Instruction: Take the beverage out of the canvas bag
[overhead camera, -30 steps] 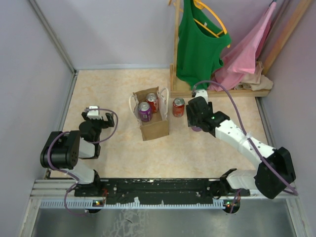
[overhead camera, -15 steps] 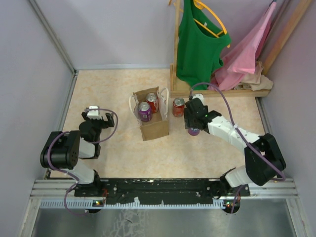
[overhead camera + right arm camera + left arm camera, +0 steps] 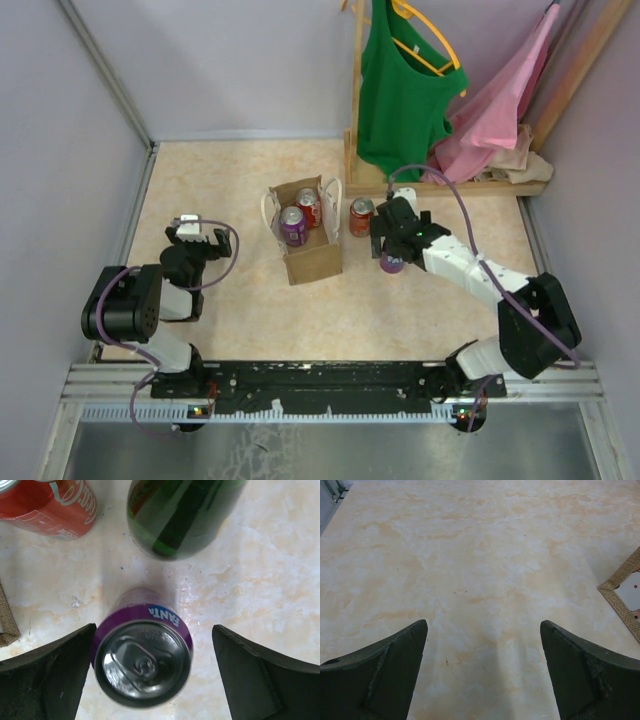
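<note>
The tan canvas bag (image 3: 312,258) stands open in the middle of the table, with a purple can (image 3: 293,226) and a red can (image 3: 309,207) upright inside. Its woven corner shows in the left wrist view (image 3: 625,597). To the bag's right, another purple Fanta can (image 3: 142,657) stands on the table between the fingers of my right gripper (image 3: 154,630). The jaws are open, with a clear gap on the can's right side. From above, that can (image 3: 392,264) sits under the right gripper (image 3: 390,255). My left gripper (image 3: 484,625) is open over bare table, left of the bag (image 3: 188,226).
A red cola can (image 3: 361,216) stands just right of the bag and also shows in the right wrist view (image 3: 55,502). A dark green bottle (image 3: 180,515) stands just beyond the purple can. A wooden rack with green (image 3: 400,90) and pink (image 3: 500,110) garments fills the back right.
My right arm lowered the purple can to the table beside the red can. Its jaws then opened and let go of the can. The left arm has not moved.
</note>
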